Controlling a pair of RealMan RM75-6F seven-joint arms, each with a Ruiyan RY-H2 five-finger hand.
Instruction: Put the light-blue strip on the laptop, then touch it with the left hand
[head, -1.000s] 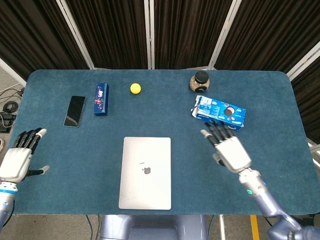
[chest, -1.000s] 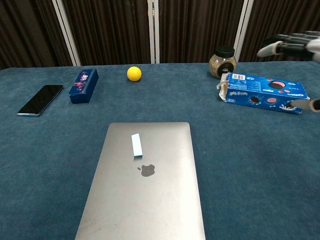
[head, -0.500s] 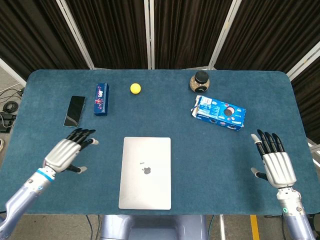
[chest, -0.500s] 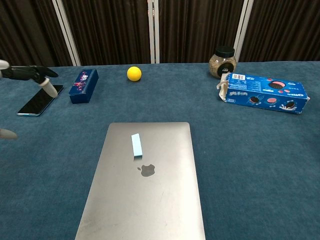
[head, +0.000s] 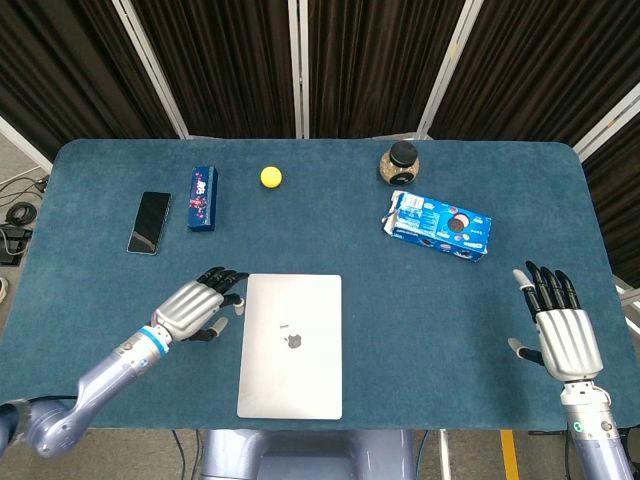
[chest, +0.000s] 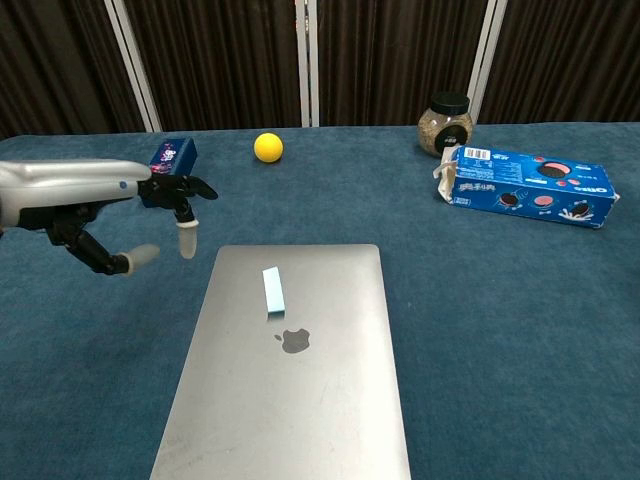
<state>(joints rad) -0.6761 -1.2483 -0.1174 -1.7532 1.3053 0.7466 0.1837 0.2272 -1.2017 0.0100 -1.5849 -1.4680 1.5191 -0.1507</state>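
So the first half looks done: the small light-blue strip (chest: 272, 290) stands upright on the closed silver laptop's lid (chest: 290, 400), just above its apple logo. Left to right now: the left hand (head: 196, 306) hovers beside the laptop's left edge, fingers half curled, holding nothing, the touch not yet made. Off to the right, the blue cardboard cookie box (chest: 525, 187) lies on its side; its lettering is too small to read. Far right, the right hand (head: 560, 330) hangs flat and spread, empty, well apart from everything.
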